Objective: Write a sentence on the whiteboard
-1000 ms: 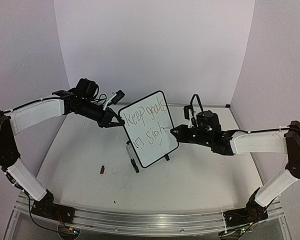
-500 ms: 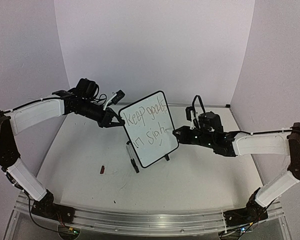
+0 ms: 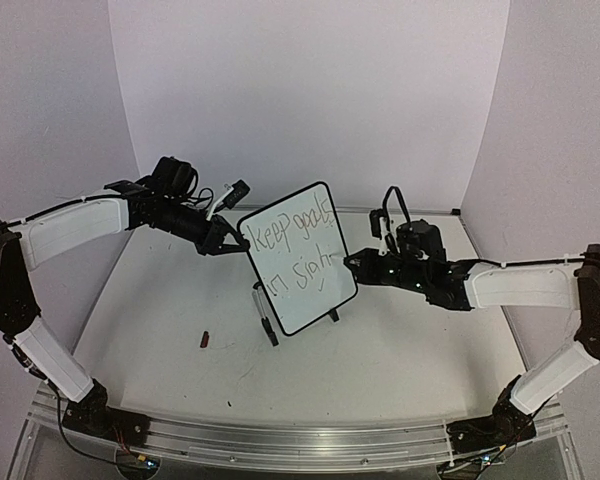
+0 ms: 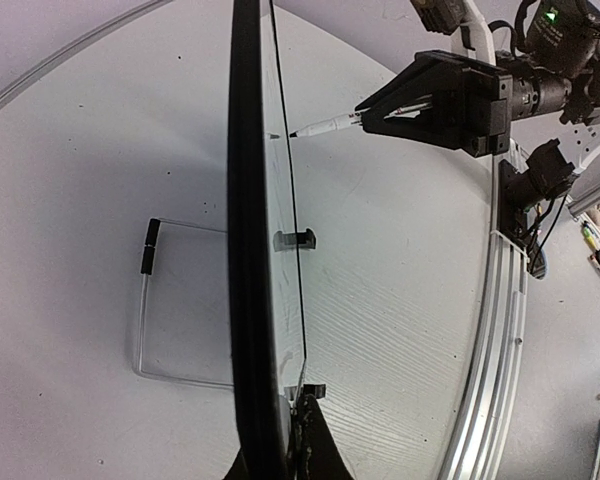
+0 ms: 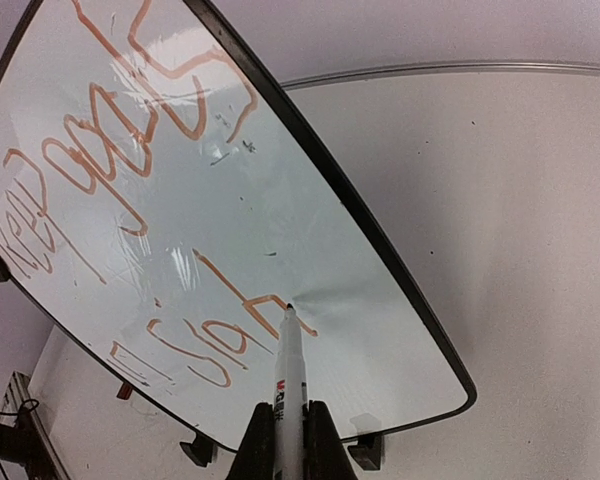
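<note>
Pen [image 5: 288,372] nudged L, at whiteboard [image 3: 305,302] (sentence [image 5: 130,190] cropped)

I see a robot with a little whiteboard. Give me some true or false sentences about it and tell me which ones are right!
The right gripper holds a marker. True.
The whiteboard lies flat. False: it stands up, a bit tilted.
The whiteboard is blank. False: the sentence is written on it in two lines.
The left gripper grips the whiteboard's edge. True.
A small dark thing lies on the table. True.
</note>
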